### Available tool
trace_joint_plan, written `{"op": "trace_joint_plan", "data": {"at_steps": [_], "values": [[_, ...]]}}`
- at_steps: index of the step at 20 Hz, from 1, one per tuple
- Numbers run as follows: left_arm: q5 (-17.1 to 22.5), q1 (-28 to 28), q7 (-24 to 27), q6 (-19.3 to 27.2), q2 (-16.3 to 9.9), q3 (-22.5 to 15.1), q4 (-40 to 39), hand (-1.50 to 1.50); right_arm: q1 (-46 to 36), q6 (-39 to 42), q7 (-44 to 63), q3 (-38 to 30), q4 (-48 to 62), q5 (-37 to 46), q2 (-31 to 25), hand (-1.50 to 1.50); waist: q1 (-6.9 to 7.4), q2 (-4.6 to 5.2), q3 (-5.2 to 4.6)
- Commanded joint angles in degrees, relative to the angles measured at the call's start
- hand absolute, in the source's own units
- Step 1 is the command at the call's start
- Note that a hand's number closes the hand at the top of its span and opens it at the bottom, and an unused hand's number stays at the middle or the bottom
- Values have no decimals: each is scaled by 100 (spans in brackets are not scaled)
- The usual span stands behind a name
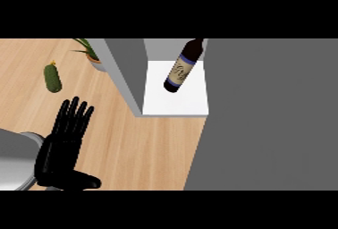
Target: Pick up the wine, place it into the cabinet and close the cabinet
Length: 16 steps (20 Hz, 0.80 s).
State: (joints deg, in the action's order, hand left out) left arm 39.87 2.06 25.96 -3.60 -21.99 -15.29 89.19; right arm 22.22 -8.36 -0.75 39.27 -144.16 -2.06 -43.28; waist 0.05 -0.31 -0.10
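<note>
Wine [182, 67] sits inside the cabinet [129, 71] on its white shelf [177, 103], so pick-up and placement appear complete. Closing is left: a large grey panel [271, 116], probably the door, fills the view's right side and the interior remains exposed. Bottle: dark glass, pale label with blue bands, neck pointing away from the viewer; upright or leaning cannot be told. Left hand [63, 138] rests over the counter [145, 147], fingers straight and slightly spread, holding nothing. Right hand not visible
</note>
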Motion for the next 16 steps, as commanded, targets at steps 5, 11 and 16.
{"op": "trace_joint_plan", "data": {"at_steps": [5, 11, 16], "values": [[440, -33, -306, -356, -499, 714, 72, -150, -335, 61, 913, 489, -1266, -67, 212, 150, 17, 25, -6], [572, 223, -264, -808, -779, 983, 9, -150, -750, -37, 1373, 902, -1108, 238, 551, 150, 56, 23, -18], [720, 279, -176, -1233, -891, 1171, -178, -150, -1225, 56, 1318, 692, -716, -221, 880, 150, 174, 63, -21]]}}
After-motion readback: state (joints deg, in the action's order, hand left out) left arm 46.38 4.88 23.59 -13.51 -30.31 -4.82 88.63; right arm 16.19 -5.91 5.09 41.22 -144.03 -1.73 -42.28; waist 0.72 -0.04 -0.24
